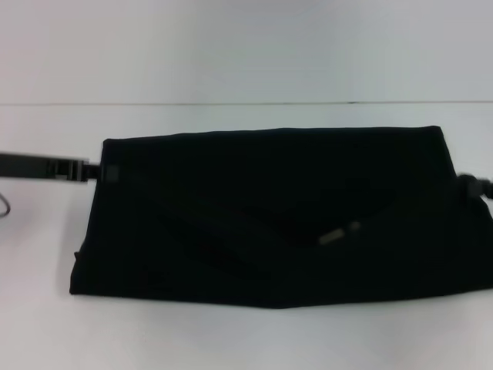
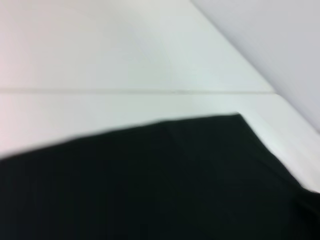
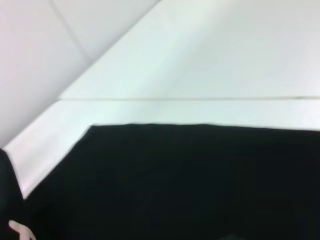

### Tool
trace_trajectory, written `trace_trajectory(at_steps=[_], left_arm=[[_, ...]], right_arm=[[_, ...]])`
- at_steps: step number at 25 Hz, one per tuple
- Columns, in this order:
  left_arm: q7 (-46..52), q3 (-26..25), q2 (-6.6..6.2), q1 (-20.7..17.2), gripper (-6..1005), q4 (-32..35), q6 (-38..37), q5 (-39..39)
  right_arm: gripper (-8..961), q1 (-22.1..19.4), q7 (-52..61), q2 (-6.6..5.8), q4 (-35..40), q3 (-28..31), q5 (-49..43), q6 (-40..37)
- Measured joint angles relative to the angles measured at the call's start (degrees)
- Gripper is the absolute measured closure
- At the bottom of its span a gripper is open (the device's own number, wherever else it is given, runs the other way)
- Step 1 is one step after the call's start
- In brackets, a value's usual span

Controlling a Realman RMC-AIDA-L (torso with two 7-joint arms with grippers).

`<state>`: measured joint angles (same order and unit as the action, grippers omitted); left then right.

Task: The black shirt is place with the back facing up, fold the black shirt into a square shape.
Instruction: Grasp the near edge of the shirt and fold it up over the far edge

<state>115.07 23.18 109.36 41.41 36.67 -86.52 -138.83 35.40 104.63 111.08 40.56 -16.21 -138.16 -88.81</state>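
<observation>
I see a plain white bench point(image 1: 231, 339) filling the head view, smooth and matte. A thin seam runs left to right across it beyond the shirt, and past that seam the surface carries on pale and featureless. In both wrist views the same seam shows as a fine line, and a lighter panel rises at an angle past the bench's edge; I cannot tell whether it is a wall or another board.

The shirt point(image 1: 269, 216) is held partly lifted over the middle of the bench by both grippers, already doubled into a broad band. Its long axis runs left to right. The far edge is straight and nearly parallel to the seam; the near edge sags to a shallow point around the middle. The left end slants outward toward the near side. Faint creases cross its middle, and a small pale tag or label point(image 1: 333, 236) sits right of centre. The left wrist view shows a far corner of the shirt point(image 2: 165, 185) against the white bench; the right wrist view shows another far corner point(image 3: 190, 185).

The left gripper point(image 1: 104, 171) reaches in from the left at the shirt's far left corner, touching the fabric. I cannot tell how its jaws stand. The right gripper point(image 1: 471, 186) sits at the shirt's right edge, mostly out of sight; its jaws I cannot read either.
</observation>
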Motion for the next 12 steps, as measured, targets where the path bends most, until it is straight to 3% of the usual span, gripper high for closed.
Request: trace_trajectory(at_steps=[8, 12], left_arm=[[0.96, 6.48, 0.94, 3.44, 999, -5.53, 20.48, -0.04], [0.96, 9.96, 1.33, 4.66, 999, -7.23, 28.03, -0.03]], right_arm=[[933, 8.25, 2.53, -0.32, -13.85, -6.44, -0.16, 25.72], [933, 11.82, 2.45, 0.64, -17.1, -9.11, 0.03, 35.07]])
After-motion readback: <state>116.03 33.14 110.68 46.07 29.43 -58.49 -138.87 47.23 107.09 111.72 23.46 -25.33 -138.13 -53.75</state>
